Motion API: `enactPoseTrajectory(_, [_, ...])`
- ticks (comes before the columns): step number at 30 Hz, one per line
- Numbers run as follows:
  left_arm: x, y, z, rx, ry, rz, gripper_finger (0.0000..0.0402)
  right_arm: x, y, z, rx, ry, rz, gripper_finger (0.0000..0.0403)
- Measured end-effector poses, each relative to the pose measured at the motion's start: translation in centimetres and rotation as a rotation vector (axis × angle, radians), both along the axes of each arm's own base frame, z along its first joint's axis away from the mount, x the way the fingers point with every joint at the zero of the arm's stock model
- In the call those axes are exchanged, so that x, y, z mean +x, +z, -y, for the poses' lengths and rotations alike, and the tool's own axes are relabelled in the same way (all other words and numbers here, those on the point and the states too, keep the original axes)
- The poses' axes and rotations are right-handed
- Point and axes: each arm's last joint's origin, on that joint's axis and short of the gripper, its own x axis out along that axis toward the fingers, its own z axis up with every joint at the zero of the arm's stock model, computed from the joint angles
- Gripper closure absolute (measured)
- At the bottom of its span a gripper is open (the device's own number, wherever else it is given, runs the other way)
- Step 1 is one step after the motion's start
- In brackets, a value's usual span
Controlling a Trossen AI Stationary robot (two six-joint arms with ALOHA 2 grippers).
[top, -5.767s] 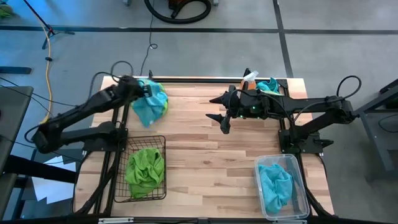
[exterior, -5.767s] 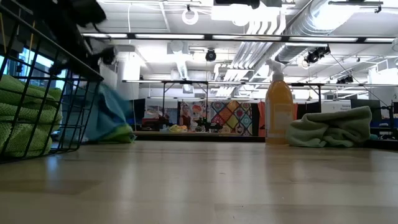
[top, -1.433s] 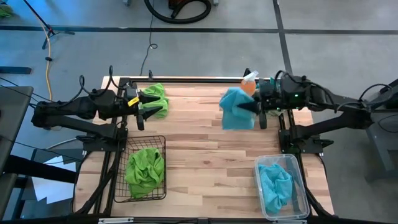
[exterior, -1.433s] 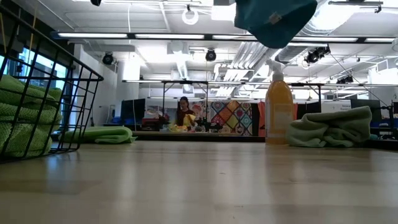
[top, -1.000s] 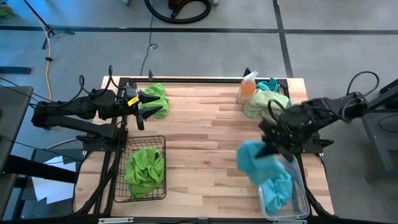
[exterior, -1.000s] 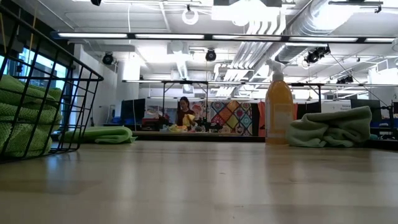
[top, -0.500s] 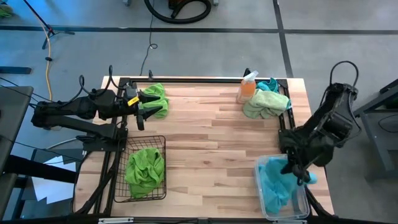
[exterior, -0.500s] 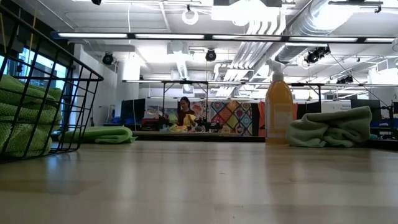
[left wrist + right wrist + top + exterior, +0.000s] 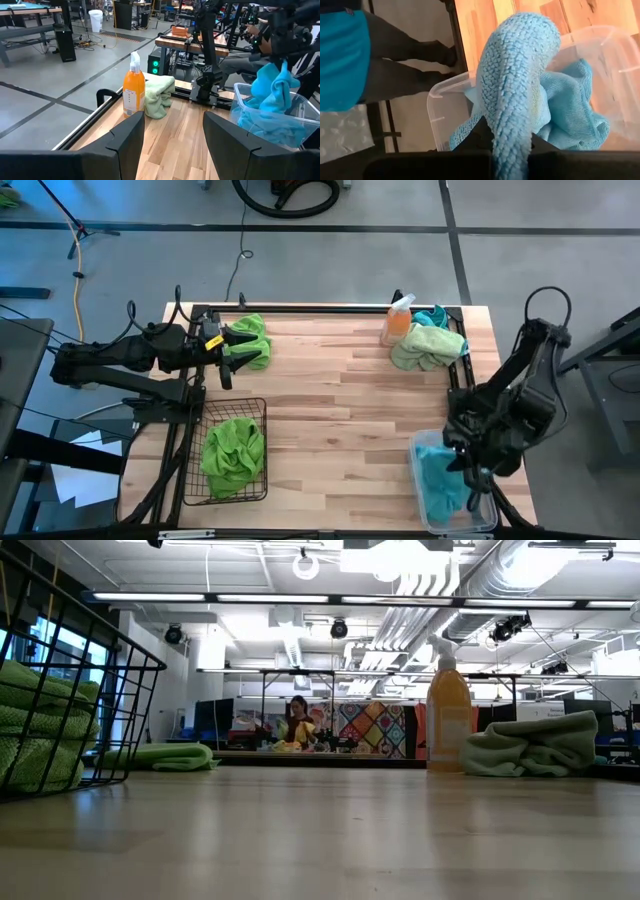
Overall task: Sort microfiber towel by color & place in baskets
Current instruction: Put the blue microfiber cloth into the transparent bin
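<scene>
I am counting two baskets: one black wire basket (image 9: 236, 451) and one clear plastic basket (image 9: 487, 492). I am seeing three green towels (image 9: 250, 340) and about three blue towels (image 9: 437, 480), though the bunched blue ones are hard to separate. One orange spray bottle (image 9: 397, 320) is standing.

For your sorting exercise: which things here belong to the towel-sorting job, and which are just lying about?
Job:
turquoise towel held by right pincer
green towels
wire basket
clear bin

Lying about:
orange spray bottle
</scene>
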Motion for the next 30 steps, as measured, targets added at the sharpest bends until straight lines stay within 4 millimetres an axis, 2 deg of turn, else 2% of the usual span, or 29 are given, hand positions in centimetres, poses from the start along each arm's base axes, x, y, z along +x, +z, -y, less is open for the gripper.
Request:
enactPoseTrajectory(9, [0.0,0.0,0.0,0.003,0.011,0.0,0.0211,0.1,-0.7,-1.7,0.025,-0.08,0.101,0.0403])
enactPoseTrajectory(14, [0.0,0.0,0.0,0.002,0.012,0.001,0.0211,0.3,-4.5,-2.5,0.12,-0.016,0.029,0.0403])
enactPoseTrajectory(18, [0.0,0.1,0.0,0.002,0.013,0.006,0.0211,0.0,-6.7,-2.3,0.097,-0.009,-0.026,0.0403])
enactPoseTrajectory(25, [0.0,0.1,0.0,0.002,0.014,0.015,0.0211,-0.5,-10.8,-1.7,0.021,0.17,-0.128,0.0403])
enactPoseTrajectory(30, [0.1,0.6,0.0,0.019,0.013,0.058,0.0211,-0.5,-13.9,-1.2,0.035,0.258,-0.148,0.0403])
